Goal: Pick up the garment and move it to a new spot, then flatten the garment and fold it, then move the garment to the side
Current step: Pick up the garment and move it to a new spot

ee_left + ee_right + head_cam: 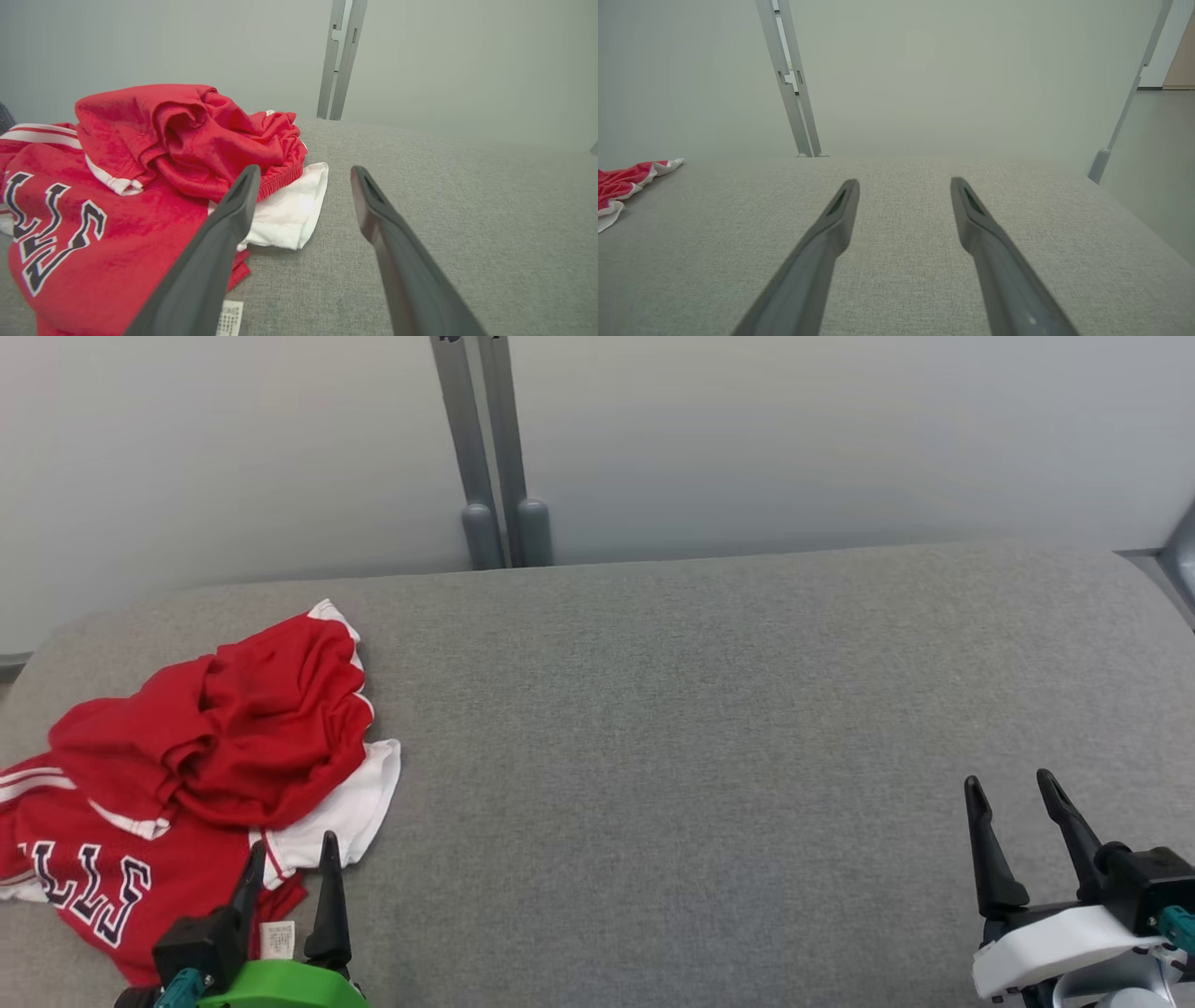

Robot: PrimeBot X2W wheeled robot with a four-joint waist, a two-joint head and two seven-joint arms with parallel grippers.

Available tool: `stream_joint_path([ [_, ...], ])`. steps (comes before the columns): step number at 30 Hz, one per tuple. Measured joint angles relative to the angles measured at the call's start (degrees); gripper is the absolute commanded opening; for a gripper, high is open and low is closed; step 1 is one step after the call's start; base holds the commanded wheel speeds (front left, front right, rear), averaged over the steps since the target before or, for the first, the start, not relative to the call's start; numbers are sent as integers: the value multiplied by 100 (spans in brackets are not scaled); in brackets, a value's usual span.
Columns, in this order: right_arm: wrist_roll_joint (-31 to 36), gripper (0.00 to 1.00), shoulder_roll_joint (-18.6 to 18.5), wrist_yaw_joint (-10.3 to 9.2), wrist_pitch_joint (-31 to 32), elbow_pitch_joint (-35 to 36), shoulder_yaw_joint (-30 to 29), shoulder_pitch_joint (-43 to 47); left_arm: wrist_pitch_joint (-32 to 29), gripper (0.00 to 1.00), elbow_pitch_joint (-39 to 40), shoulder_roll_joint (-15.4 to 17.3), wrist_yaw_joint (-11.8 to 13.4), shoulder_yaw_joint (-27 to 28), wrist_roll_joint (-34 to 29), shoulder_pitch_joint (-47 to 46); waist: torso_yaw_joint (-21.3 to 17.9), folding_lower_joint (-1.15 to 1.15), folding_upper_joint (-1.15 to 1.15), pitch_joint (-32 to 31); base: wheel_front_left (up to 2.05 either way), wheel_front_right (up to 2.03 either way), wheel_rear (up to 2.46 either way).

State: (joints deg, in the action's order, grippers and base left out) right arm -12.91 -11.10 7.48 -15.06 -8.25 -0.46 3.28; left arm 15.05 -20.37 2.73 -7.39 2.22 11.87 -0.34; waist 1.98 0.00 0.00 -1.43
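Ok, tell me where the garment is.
The red garment lies crumpled at the head view's left on the grey surface, right by the left gripper.

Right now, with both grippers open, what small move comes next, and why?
Probably ease the left gripper forward and down onto the crumpled red garment: its open fingers hover at the garment's near edge, while the right gripper sits far off over the grey surface.

Seen from the head camera looking steeply down on the grey padded surface (709, 728), from the left wrist camera low and close against the red garment (187, 140), and from the right wrist camera low and farther off, all facing the shared grey posts (470, 476).
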Motion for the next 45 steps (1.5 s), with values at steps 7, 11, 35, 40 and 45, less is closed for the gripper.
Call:
stream_joint_path([
  [7,21,100,89,0,0,20,234,-20,0,100,-33,73,-1,26,-33,-12,729,0,0,0,0,0,0],
  [11,27,100,94,0,0,13,407,-155,-1,100,0,76,-1,41,-31,85,1183,0,0,-2,0,0,0],
  [35,-69,100,-490,1,0,213,773,-1024,-1696,100,-1638,43,193,-508,792,-3058,1759,0,0,923,0,0,0],
  [40,-115,100,-443,1,0,129,978,-1237,-2457,100,-2366,224,606,-255,966,-4004,1390,1,0,1387,0,0,0],
  [45,-157,100,-404,1,1,73,1050,-1315,-2750,87,-3062,597,1092,-37,982,-4397,943,1,0,1685,0,0,0],
])
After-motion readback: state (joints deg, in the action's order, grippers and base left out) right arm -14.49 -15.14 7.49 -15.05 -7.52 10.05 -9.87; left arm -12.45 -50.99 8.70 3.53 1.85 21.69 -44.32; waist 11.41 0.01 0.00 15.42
